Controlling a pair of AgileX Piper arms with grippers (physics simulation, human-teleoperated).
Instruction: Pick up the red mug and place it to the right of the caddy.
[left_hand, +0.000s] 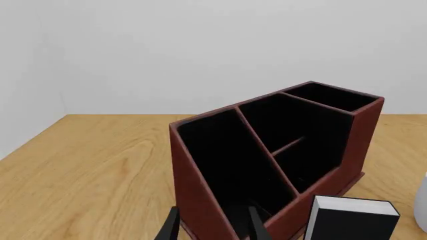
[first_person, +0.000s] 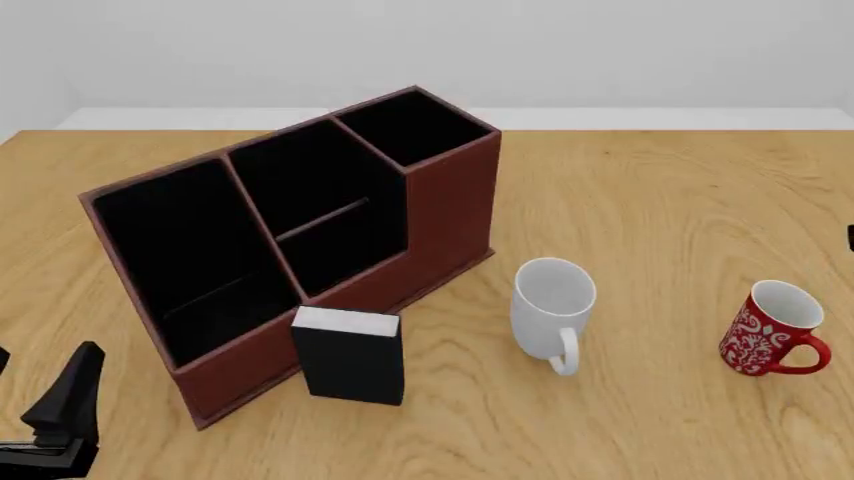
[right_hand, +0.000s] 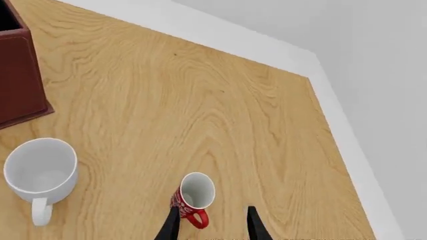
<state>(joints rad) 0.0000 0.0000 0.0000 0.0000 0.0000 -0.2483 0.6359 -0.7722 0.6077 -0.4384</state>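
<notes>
The red mug, small with a white floral pattern, stands upright on the table at the right, its handle toward the near right. In the right wrist view the red mug sits just ahead of my open right gripper, nearer one finger than the other, untouched. The caddy, large and dark red-brown with black-lined compartments, stands at centre left. My left gripper is open, close to the caddy at its low end. From the front, the left gripper sits near the table's front left.
A plain white mug stands between caddy and red mug, also seen as the white mug. A small black box with a white top stands against the caddy's front. The wooden table ends at a pale wall behind.
</notes>
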